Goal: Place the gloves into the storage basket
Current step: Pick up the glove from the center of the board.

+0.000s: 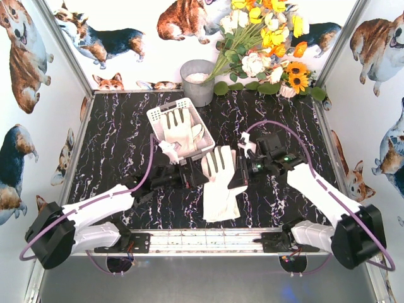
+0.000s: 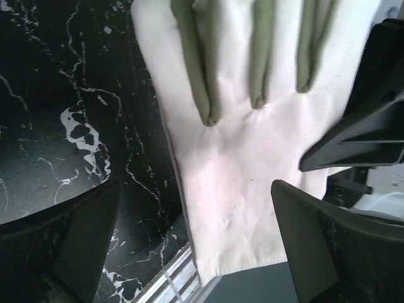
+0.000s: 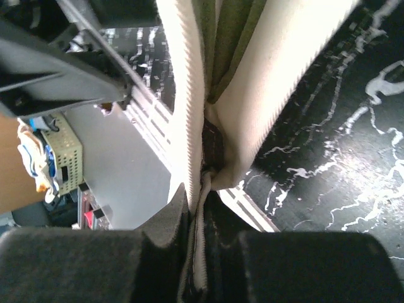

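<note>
The white slotted storage basket (image 1: 156,116) stands left of centre at the back, with one cream glove (image 1: 178,130) lying in it. A second glove (image 1: 221,183) hangs upright over the middle of the table, fingers up. My right gripper (image 1: 242,173) is shut on its right edge; in the right wrist view the jaws (image 3: 202,252) pinch the ribbed seam of that glove (image 3: 252,95). My left gripper (image 1: 193,172) stands wide open just left of it. In the left wrist view the glove (image 2: 246,145) hangs free between the spread fingers (image 2: 82,246), touching neither.
A grey metal bucket (image 1: 197,82) stands behind the basket at the back wall. A bunch of artificial flowers (image 1: 265,44) fills the back right corner. An aluminium rail (image 1: 208,240) runs along the near edge between the arm bases.
</note>
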